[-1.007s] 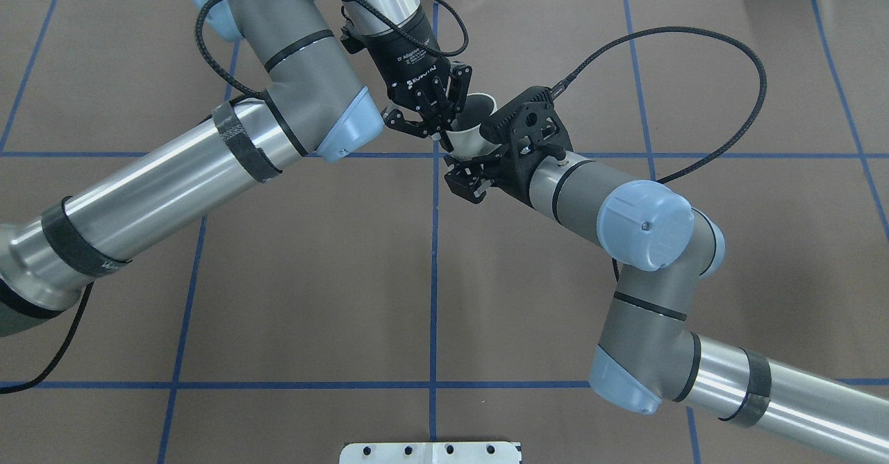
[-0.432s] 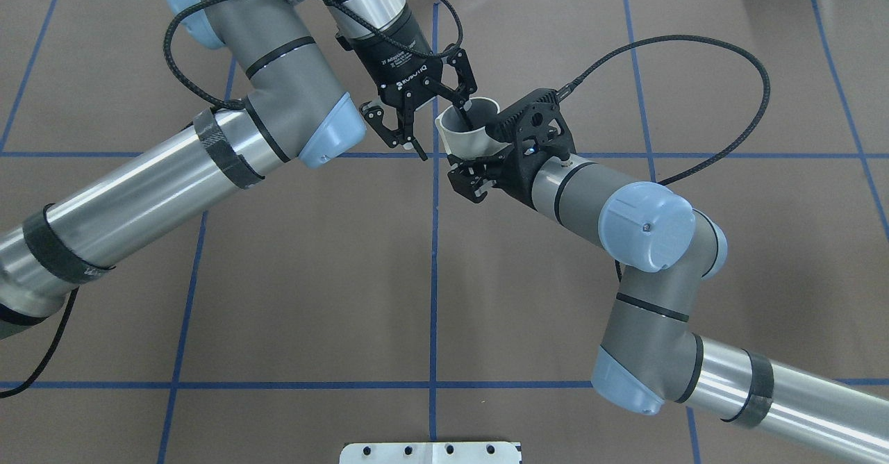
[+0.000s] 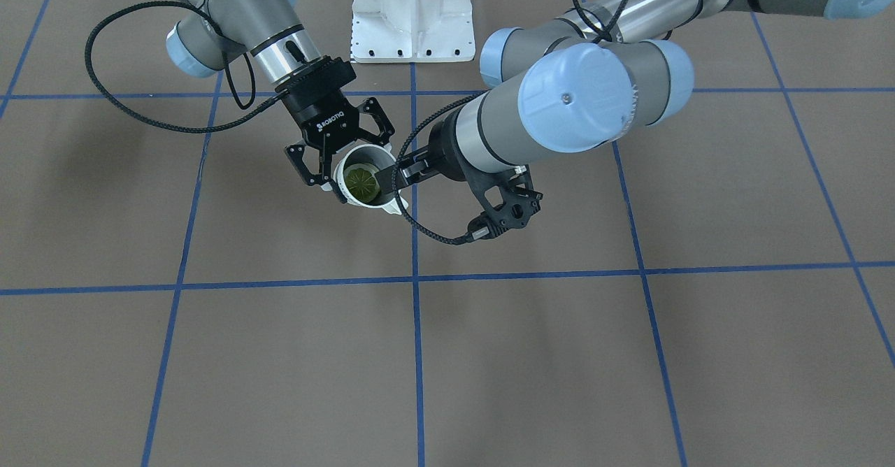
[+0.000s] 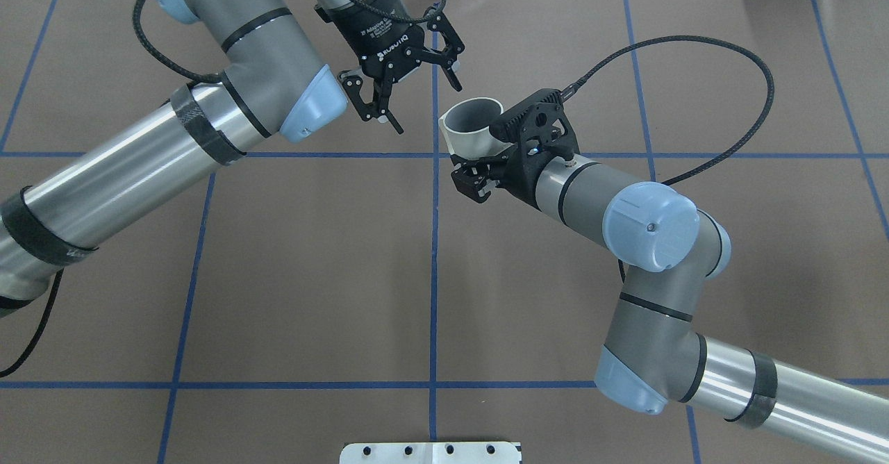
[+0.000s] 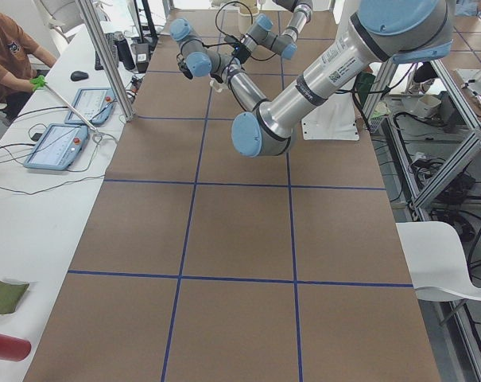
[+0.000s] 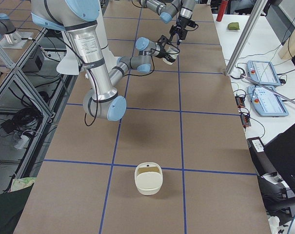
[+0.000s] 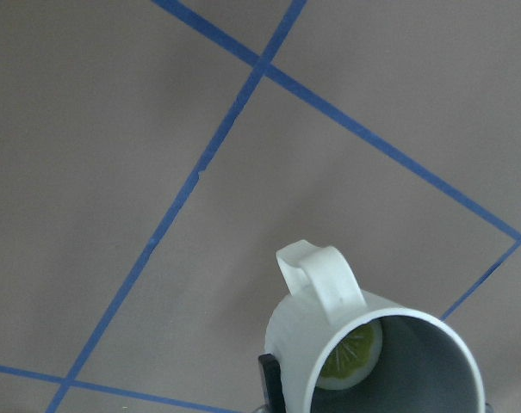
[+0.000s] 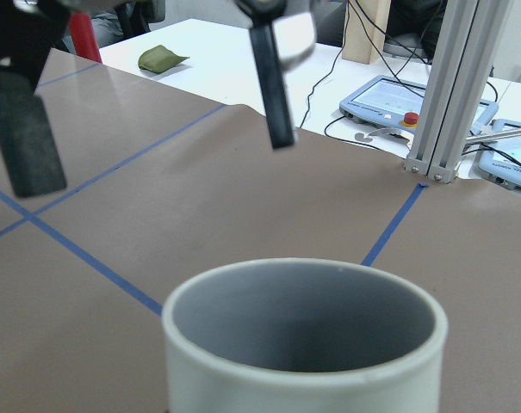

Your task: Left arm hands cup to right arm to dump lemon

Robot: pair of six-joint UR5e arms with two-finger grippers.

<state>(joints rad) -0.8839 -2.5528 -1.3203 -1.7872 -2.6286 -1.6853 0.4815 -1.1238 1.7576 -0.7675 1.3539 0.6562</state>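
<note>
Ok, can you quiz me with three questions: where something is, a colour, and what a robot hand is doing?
1. Where is the lemon? A on a plate. B inside the cup. C on the floor.
2. What colour are the lines on the table? A red. B yellow. C blue.
3. How is the left gripper? A open, apart from the cup. B shut on the cup. C shut on the lemon.
Answers: 1 B, the front view shows it down inside the cup. 2 C, blue lines cross the brown top. 3 A, the overhead view shows its fingers spread, clear of the cup.
</note>
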